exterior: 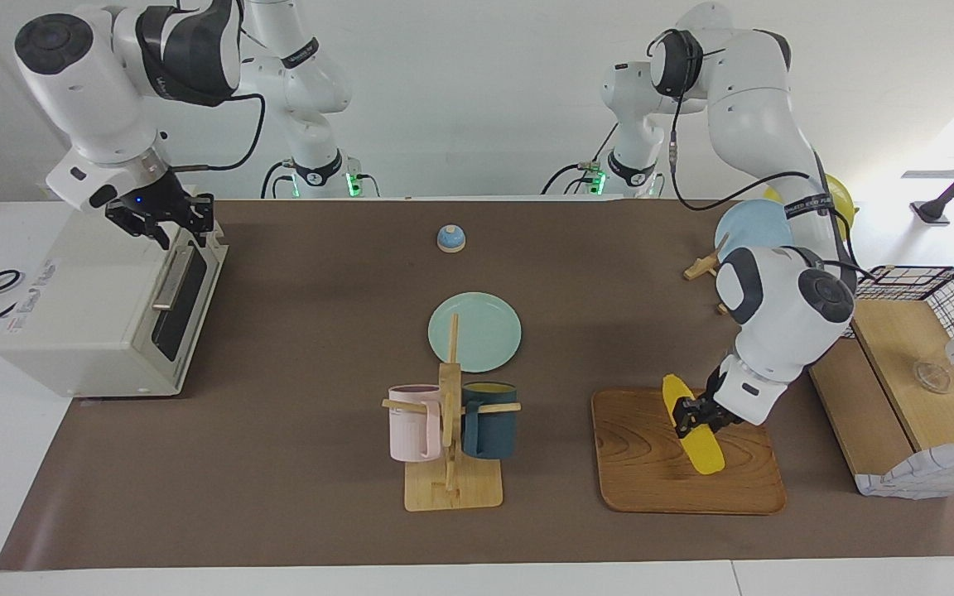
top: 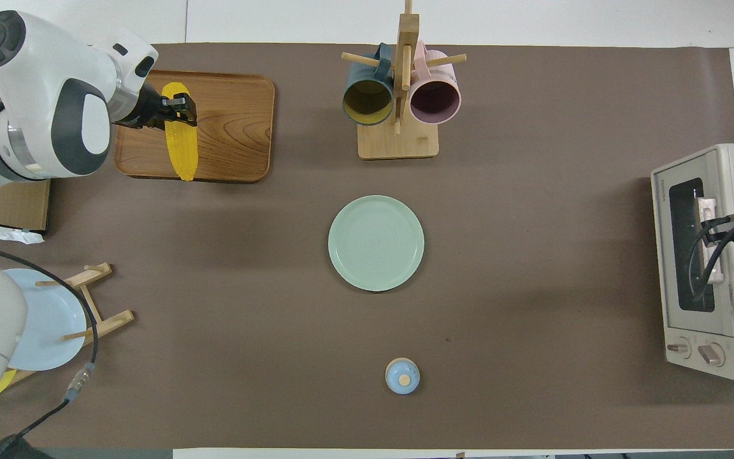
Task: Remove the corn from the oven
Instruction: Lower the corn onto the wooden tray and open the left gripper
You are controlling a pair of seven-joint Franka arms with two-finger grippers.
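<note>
Over the wooden tray [exterior: 651, 463], the left gripper [exterior: 690, 416] pinches the corn [exterior: 696, 439] low for setting down, while the right gripper [exterior: 164, 217], spread, hangs above the shut oven [exterior: 88, 306].

We see the bumpy yellow corn [exterior: 694, 424] over the wooden tray [exterior: 651, 480], and the cream oven [exterior: 88, 306], door shut, at the right arm's end.

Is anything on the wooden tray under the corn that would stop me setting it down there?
Nothing visible. The left hand holds the corn over the wooden tray, whose surface beneath shows nothing else on it.
</note>
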